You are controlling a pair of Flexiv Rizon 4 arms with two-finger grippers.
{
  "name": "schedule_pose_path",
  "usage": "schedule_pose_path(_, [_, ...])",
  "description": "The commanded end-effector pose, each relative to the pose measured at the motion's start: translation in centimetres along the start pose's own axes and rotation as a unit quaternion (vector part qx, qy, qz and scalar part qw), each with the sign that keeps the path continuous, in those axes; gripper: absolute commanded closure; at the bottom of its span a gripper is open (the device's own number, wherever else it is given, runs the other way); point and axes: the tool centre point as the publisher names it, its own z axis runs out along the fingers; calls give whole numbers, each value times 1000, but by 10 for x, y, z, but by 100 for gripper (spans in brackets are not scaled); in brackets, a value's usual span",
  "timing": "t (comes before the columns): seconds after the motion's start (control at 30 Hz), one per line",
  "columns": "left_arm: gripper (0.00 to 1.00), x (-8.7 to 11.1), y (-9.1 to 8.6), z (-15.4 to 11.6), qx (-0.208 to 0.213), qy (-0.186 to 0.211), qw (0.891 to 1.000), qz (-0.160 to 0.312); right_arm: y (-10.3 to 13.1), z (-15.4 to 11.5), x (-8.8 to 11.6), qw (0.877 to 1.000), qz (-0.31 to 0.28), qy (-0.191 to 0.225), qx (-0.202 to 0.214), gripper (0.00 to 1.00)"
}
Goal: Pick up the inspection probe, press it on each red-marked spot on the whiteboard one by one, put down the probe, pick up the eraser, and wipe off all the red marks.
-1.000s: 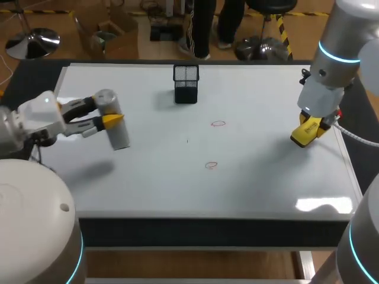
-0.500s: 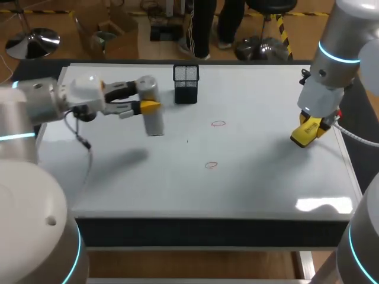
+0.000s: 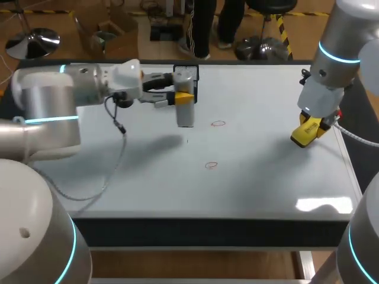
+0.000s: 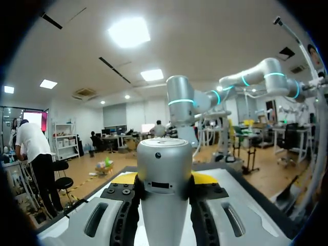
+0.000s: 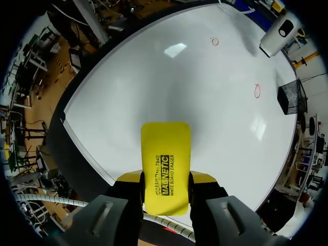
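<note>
Probe: the grey inspection probe (image 3: pixel 185 109) hung upright over the whiteboard (image 3: pixel 266 177), right in front of the black mesh cup (image 5: pixel 288 100). It was a bit short of the far red mark (image 3: pixel 218 123), and I couldn't tell if its tip was touching.
Left tool: the left tool (image 3: pixel 182 96) was pinching the probe from both sides, partway up its body.
What changed: over the last second the left arm carried the probe from the board's left edge across to the middle. The right arm didn't budge.
What that means: my guess is that the pick-up was done and the first press was coming up.
Marks: two small red rings, with the near red mark (image 3: pixel 211 165) closer to the worktop's front edge.
Eraser: the yellow eraser (image 3: pixel 305 135) was pinched in the right tool (image 3: pixel 308 131) over the worktop's right side.
Writing: the eraser had black print on its face. The probe showed just a small dark slot, nothing readable.
</note>
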Motion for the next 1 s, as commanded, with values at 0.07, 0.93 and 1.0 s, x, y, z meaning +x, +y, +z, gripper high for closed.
schedule_pose_path(0.07, [100, -13, 11, 32, 5, 24, 1000, -3, -1, -1, 0, 1000, -1, 1, 1, 100])
schedule_pose_path(0.93, [100, -39, 44, 75, 30, 40, 999, -3, -1, -1, 0, 1000, -1, 1, 1, 100])
schedule_pose_path(1.0, [100, -41, 46, 75, 31, 41, 999, -4, -1, -1, 0, 1000, -1, 1, 1, 100])
